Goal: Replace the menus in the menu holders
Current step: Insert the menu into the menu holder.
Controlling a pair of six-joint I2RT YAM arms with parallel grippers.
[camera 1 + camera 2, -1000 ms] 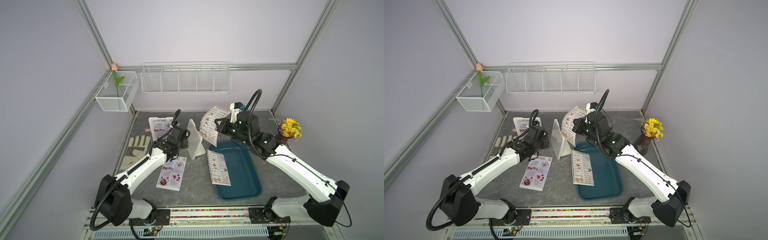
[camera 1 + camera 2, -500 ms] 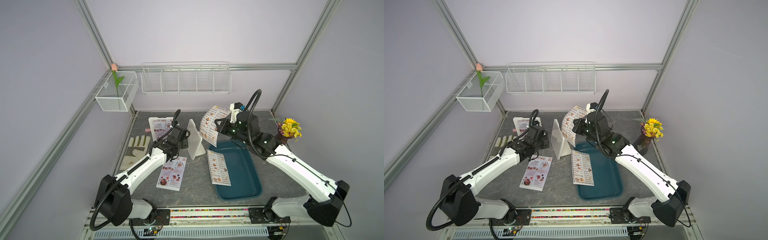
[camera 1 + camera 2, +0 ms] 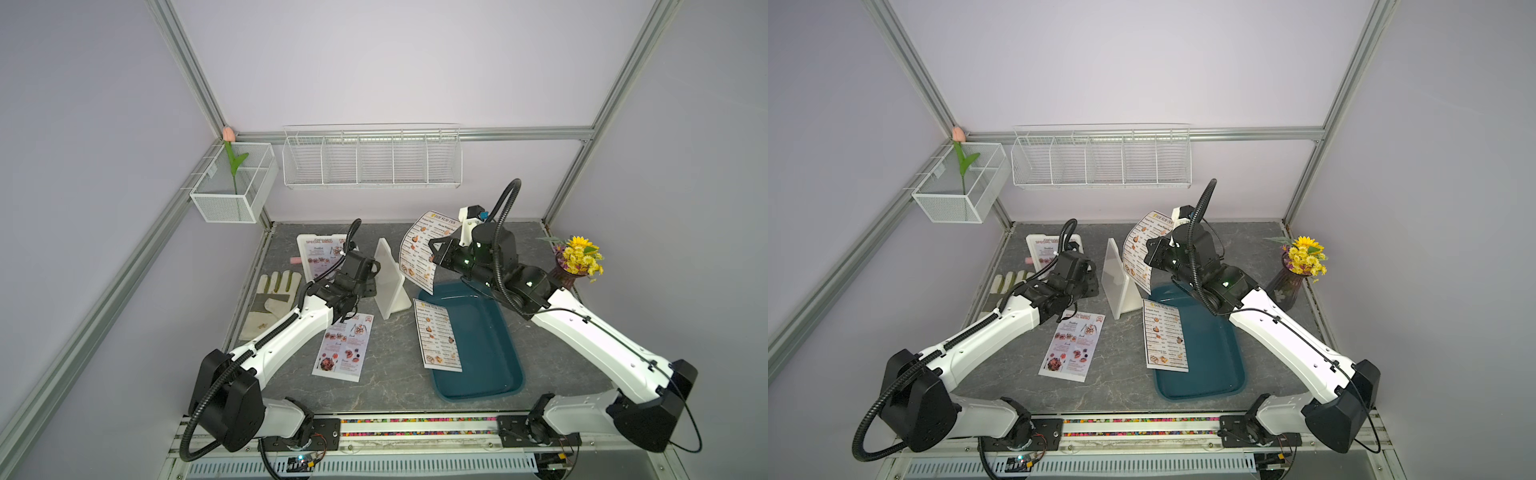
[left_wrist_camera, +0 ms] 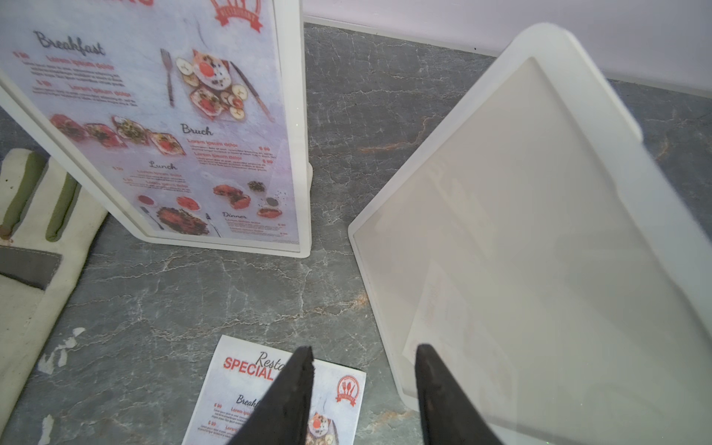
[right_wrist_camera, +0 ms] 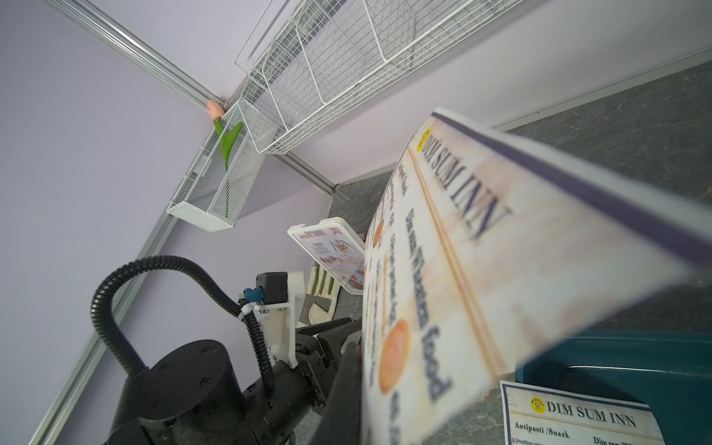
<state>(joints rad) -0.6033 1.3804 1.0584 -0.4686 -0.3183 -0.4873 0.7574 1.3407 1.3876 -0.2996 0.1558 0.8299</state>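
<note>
A white empty menu holder (image 3: 390,282) (image 4: 539,231) stands mid-table. Behind it to the left, a second menu holder (image 3: 320,253) (image 4: 173,127) carries a red "SPECIAL MENU" sheet. A loose Special Menu (image 3: 345,347) (image 4: 246,389) lies flat near the front. My left gripper (image 4: 364,350) is open and holds nothing; one finger hangs over the loose sheet, the other over the empty holder's lower corner. My right gripper (image 3: 434,255) (image 5: 360,370) is shut on a curved "DIM SUM INN" menu (image 3: 419,253) (image 5: 501,289), held up just right of the empty holder. Another Dim Sum menu (image 3: 436,338) lies across the teal tray's edge.
The teal tray (image 3: 486,365) sits at the right front. A work glove (image 3: 272,299) lies at the left edge. A vase of yellow flowers (image 3: 575,262) stands at the far right. A wire rack (image 3: 372,156) and a mesh basket with a tulip (image 3: 232,187) hang on the walls.
</note>
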